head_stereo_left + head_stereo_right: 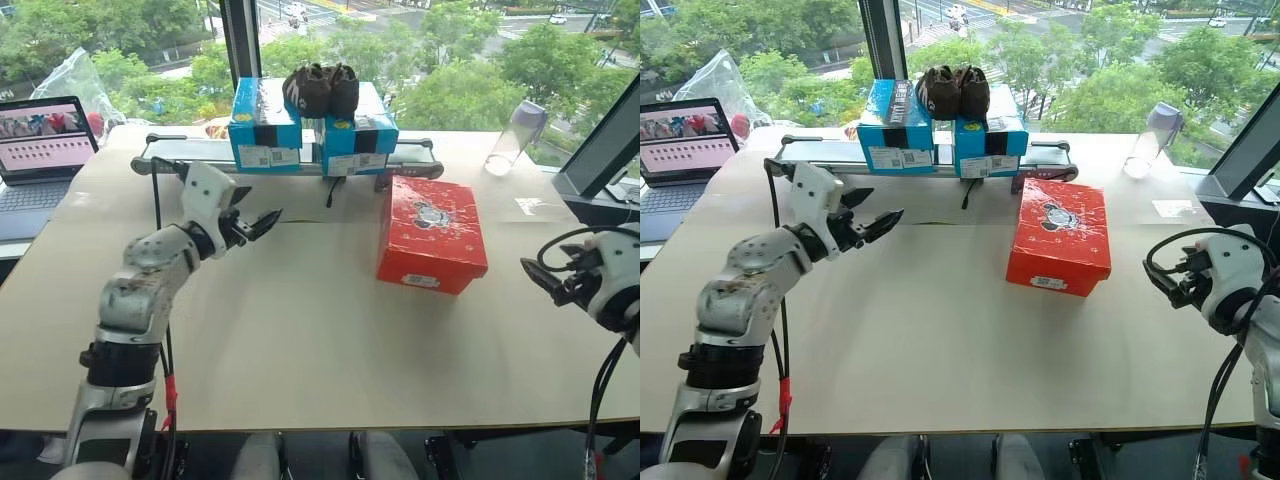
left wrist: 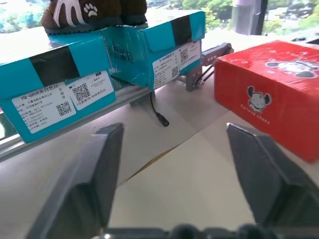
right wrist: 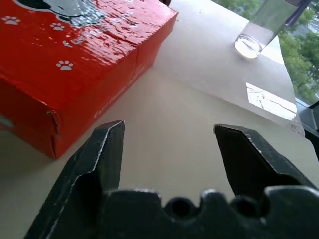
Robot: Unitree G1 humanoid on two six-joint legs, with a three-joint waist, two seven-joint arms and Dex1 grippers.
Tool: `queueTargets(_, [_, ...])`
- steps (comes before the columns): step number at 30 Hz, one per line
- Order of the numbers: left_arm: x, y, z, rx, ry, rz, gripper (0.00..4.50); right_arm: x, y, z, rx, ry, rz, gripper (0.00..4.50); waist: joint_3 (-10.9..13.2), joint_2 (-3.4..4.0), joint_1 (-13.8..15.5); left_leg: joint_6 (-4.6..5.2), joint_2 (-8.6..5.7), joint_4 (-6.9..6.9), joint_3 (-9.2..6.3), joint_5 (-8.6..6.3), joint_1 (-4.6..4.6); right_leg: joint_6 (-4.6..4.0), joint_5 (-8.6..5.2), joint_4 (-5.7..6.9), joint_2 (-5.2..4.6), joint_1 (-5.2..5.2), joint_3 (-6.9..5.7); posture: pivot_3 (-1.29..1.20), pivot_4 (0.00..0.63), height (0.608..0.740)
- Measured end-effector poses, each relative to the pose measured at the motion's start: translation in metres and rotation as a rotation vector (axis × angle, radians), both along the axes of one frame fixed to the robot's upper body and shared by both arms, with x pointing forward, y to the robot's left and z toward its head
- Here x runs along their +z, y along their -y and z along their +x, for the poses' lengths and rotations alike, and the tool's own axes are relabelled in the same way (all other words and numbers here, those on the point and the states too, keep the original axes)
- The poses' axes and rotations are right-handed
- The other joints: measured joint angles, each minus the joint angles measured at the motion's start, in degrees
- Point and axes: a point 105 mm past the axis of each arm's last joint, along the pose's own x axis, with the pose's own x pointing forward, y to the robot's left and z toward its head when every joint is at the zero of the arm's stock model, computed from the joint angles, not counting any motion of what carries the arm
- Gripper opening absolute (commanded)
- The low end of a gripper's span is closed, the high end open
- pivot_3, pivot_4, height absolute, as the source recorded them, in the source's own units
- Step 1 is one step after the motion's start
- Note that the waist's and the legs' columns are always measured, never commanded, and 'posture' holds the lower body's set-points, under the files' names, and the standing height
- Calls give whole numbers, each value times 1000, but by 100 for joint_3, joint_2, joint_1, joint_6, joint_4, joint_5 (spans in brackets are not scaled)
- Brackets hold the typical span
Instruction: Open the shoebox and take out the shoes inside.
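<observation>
While the shoebox point(image 1: 432, 233) sits lid closed on the table point(image 1: 300, 340), right of centre, left gripper point(image 1: 262, 224) hangs above the table well left of it, fingers apart, empty. Right gripper point(image 1: 537, 278) is near the box's right side, fingers apart, empty. Blue boxes point(image 1: 312, 128) with dark shoes point(image 1: 320, 89) behind.

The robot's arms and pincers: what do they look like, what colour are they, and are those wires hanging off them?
Both arms are silvery-grey metal with rounded white wrist housings. The left arm has a black band near its base and black cables with a short red wrapping. Each of the left gripper and right gripper has two black wedge-shaped fingers. Black cables loop around the right wrist.
</observation>
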Motion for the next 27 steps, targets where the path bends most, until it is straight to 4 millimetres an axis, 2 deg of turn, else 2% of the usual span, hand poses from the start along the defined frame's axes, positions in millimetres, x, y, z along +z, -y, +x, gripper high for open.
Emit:
queueTargets(4, [-5, 3, -8, -86, -46, 17, 773, 8, -2, -6, 49, -16, -13, 934, 0, 0, 14, 0, 2, 18, 0, 0, 0, -4, -2, 2, 0, 6, -2, 0, 150, 740])
queueTargets(6, [-10, 12, -11, -135, -74, 20, 31, 10, -5, -7, 56, -10, -19, 257, 0, 0, 24, 0, 2, 28, -3, 0, -3, -4, -1, 2, 0, 9, -4, 0, 150, 740])
queueTargets(7, [-12, 17, -11, -153, -79, 23, 0, 10, -6, -7, 52, -8, -22, 30, 0, 0, 32, 0, 1, 29, -4, 0, -3, -3, 0, 2, 0, 10, -4, 0, 150, 740])
queueTargets(10, [-19, 33, -11, -212, -103, 39, 0, 4, -5, -7, 20, -11, -48, 30, 0, 0, 64, 0, -1, 33, -4, 0, -2, -3, 0, 2, 0, 14, -3, 0, 150, 740])
queueTargets(15, [-34, 55, 13, -216, -112, 117, 0, -28, 11, -4, -146, -51, -114, 30, 0, 0, 75, 1, -7, 35, -11, 0, -4, -4, 1, 2, 0, 18, -4, 0, 150, 740])
queueTargets(20, [-53, 73, 30, -200, -118, 172, 0, -44, 19, -1, -229, -47, -155, 30, 0, 0, 40, 6, -13, 34, -13, -1, -13, 1, 4, -2, -1, 10, 4, 0, 150, 740])
queueTargets(21, [-59, 88, 37, -199, -118, 165, 0, -47, 23, 3, -255, -37, -163, 30, 0, 0, 47, 7, -18, 35, -17, 0, -13, 4, 5, -2, -2, 13, 2, 0, 150, 740])
queueTargets(24, [-74, 116, 39, -232, -117, 185, 0, -55, 9, 14, -225, -21, -157, 30, 0, -1, 44, 12, -24, 36, -19, 3, -15, 10, 8, -2, -5, 12, 4, 0, 150, 740])
queueTargets(27, [-89, 125, 42, -234, -123, 204, 0, -61, 0, 19, -200, -23, -155, 30, 0, -1, 13, 12, -23, 35, -23, 3, -17, 13, 11, 2, -3, 8, 5, 0, 150, 740])
